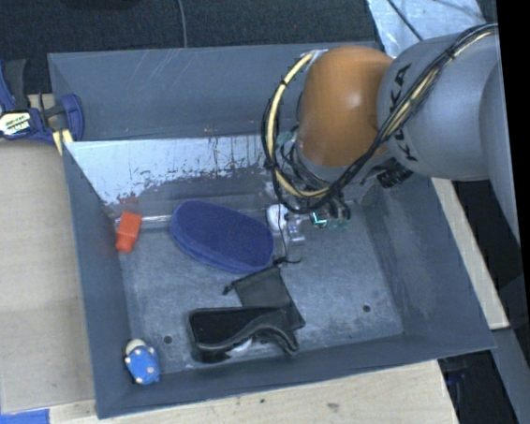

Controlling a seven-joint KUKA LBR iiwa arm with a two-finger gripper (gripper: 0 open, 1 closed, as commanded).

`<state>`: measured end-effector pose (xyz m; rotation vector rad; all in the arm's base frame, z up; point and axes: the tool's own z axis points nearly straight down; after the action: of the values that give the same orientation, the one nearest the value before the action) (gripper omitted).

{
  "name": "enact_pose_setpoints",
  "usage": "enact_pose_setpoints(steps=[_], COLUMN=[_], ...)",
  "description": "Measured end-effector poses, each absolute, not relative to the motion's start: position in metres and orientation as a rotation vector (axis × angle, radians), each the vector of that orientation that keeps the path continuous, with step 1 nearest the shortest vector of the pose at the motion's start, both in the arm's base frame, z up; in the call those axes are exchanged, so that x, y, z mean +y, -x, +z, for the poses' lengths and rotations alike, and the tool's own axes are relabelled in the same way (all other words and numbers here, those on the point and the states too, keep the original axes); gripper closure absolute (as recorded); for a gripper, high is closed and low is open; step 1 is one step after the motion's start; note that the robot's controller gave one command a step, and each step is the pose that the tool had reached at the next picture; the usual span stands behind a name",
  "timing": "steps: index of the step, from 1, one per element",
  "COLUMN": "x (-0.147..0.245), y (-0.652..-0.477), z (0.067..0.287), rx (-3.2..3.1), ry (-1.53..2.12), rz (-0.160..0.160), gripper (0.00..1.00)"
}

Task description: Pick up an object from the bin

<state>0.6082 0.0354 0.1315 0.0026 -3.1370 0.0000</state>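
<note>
Camera view: gripper (290, 230) low near the middle of the bin (348, 287), under the orange wrist cover (338, 104), at the view's-right end of a dark blue oval pad (218, 234) lying flat; touching it or just beside it, cannot tell. Tool wide or narrow: cannot tell, the wrist and cables hide it. Nothing seen held. Nearest other things: a black flap (266, 289) just below the gripper, lying against a black curved piece (230, 330) by the near wall. Orange block (128, 232) beyond the pad's far end and a small blue-and-white ball (141, 362) in the near corner, both well apart from the tool. Risks, as judged: a bite on the pad's rounded edge may slip off, since it lies flat and looks smooth; closing low may catch the black flap as well and drag it along; a push sideways may only shove the pad toward the orange block instead of lifting it
</note>
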Motion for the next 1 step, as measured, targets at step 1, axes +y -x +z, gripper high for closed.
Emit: enact_pose_setpoints(steps=[1], x=[0.0399], y=[-0.5651], z=[0.0786], rx=[-3.119], ry=[-0.459], rz=[0.001], gripper=[0.00])
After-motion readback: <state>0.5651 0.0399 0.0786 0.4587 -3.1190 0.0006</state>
